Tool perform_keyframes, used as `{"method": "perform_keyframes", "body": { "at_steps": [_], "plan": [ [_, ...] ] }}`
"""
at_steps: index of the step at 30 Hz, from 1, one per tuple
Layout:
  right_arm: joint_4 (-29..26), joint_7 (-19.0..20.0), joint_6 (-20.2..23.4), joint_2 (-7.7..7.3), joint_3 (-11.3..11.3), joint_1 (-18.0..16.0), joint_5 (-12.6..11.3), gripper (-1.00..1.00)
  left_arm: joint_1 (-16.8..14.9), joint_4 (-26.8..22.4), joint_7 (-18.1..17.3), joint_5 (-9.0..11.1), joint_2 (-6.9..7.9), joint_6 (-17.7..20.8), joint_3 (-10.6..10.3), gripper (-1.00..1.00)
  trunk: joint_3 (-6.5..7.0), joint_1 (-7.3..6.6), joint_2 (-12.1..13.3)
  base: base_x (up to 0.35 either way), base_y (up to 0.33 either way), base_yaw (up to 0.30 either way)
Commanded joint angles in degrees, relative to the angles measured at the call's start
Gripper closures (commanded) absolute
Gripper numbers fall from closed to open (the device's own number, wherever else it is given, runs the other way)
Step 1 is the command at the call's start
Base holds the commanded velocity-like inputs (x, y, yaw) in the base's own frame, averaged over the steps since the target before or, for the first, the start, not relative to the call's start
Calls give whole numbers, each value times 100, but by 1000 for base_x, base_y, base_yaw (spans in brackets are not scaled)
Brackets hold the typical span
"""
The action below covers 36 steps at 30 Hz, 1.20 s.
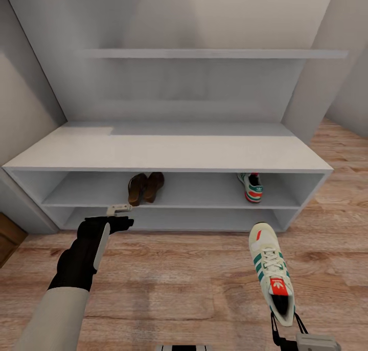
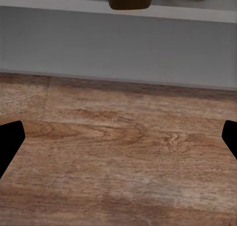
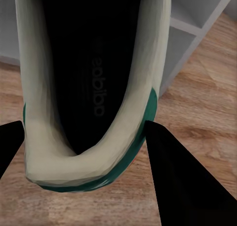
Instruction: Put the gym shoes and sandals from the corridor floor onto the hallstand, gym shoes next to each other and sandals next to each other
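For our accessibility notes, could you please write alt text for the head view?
The right gripper holds a gym shoe by its heel above the wood floor, toe toward the pale shoe rack. On its upper shelf sit two sandals and another gym shoe.

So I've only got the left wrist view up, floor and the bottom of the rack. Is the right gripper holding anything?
Observer: Yes, the right gripper is shut on the heel of a gym shoe, toe pointing at the hallstand.
Operator: Where's the other sneaker?
Observer: The second gym shoe is on the upper open shelf, toward the right end.
Operator: And the sandals?
Observer: Both sandals sit side by side on that same shelf, left of centre.
Operator: Is my left gripper free?
Observer: The left gripper is open, holding nothing.
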Motion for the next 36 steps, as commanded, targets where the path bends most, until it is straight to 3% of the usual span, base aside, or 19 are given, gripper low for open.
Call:
{"method": "perform_keyframes", "body": {
  "at_steps": [1, 30, 36],
  "plan": [
    [0, 0, -3, 0, 1, 0, -9, 100, 0, 0, 0, 1, 0, -3, 0, -100, 0, 0, 0, 0, 0, 0],
    [0, 9, -3, -3, -4, 0, -43, 100, 19, -86, 1, 7, -62, -27, -36, -100, 0, 0, 0, 0, 0, 0],
    [0, 9, -3, -9, -9, 0, -51, 100, 142, -390, -8, 9, -72, -93, -225, -100, 0, 0, 0, 0, 0, 0]
  ]
}}
